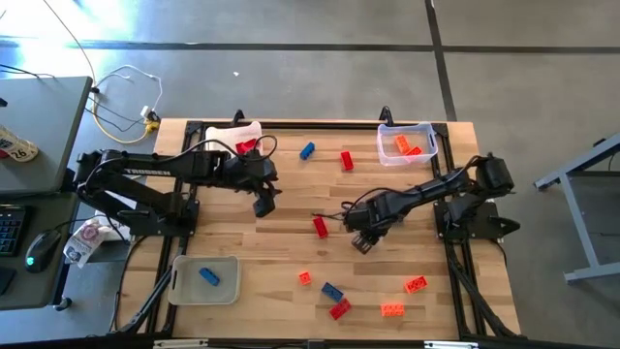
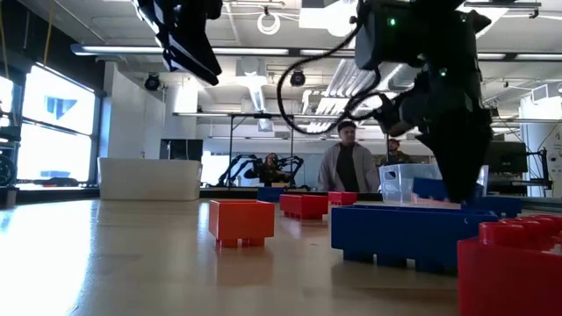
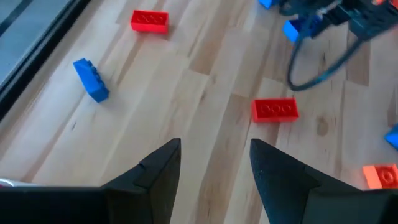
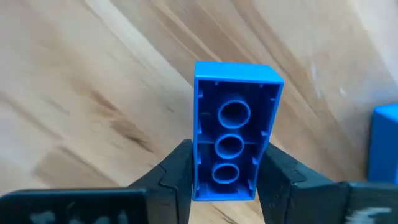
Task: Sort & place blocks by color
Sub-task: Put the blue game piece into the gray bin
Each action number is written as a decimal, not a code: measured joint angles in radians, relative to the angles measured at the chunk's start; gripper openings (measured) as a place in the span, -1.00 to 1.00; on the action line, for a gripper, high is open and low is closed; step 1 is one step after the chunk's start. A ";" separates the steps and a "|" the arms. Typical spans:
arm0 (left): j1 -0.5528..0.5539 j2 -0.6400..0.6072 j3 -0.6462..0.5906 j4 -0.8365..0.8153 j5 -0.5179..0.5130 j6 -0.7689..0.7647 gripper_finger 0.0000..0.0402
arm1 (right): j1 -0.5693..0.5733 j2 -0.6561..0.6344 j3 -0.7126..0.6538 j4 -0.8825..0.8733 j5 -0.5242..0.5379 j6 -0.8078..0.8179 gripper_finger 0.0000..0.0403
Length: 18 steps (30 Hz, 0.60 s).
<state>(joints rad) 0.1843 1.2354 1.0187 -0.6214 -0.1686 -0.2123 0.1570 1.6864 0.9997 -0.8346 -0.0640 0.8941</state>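
Clamping a blue block (image 4: 231, 130), the right gripper (image 1: 360, 240) hangs over mid-table, with a red block (image 1: 321, 227) at its nine o'clock. Left gripper (image 1: 263, 204), fingers apart and empty, hovers farther toward nine.

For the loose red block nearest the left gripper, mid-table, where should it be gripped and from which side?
Judging by its pose, take the red block from straight above, fingers closing across its two long sides. It lies flat, studs down, with bare wood all around, so the narrow width fits between the open left gripper. The right gripper is occupied, holding a blue block.
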 joint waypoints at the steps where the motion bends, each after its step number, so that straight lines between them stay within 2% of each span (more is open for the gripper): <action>1: 0.006 0.000 0.000 0.004 0.000 -0.010 -0.11 | 0.000 -0.013 0.000 0.019 0.009 -0.011 -0.46; 7: 0.033 0.000 0.000 0.060 0.000 -0.055 -0.11 | 0.000 -0.071 0.000 0.140 0.052 -0.089 -0.46; 18: 0.035 0.000 0.000 0.119 0.024 -0.024 -0.11 | -0.002 -0.122 0.000 0.422 0.102 -0.294 -0.46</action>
<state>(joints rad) 0.2192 1.2354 1.0187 -0.5025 -0.1443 -0.2359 0.1548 1.5648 0.9997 -0.4126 0.0380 0.6000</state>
